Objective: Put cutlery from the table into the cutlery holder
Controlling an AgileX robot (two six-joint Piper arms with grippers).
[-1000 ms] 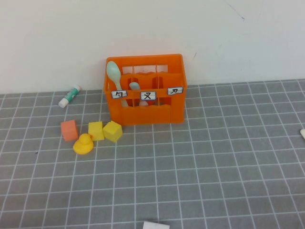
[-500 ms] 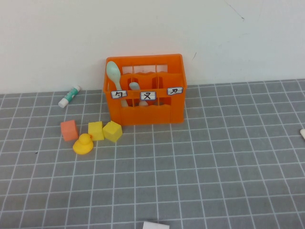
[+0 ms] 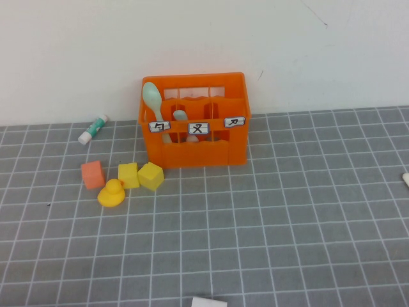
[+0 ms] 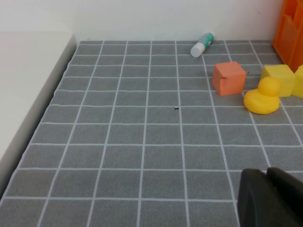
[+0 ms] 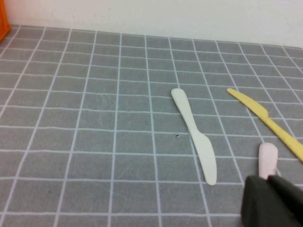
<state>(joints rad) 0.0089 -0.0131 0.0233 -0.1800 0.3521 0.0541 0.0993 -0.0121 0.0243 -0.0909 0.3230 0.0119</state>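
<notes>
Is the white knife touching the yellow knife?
Apart. The right wrist view shows bare table between the white knife and the yellow knife.

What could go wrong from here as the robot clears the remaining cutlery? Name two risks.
1. The white knife, yellow knife and a pale pink piece lie close together by the right gripper; a grasp may nudge a neighbour.
2. They lie flat on the table, so fingers could slip. The left gripper hangs near the yellow duck.

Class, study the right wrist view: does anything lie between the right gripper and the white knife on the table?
Nothing visible blocks it. The white knife lies flat on bare table just ahead of the right gripper. A pink piece and a yellow knife lie alongside, not across the path. The left gripper is parked elsewhere.
</notes>
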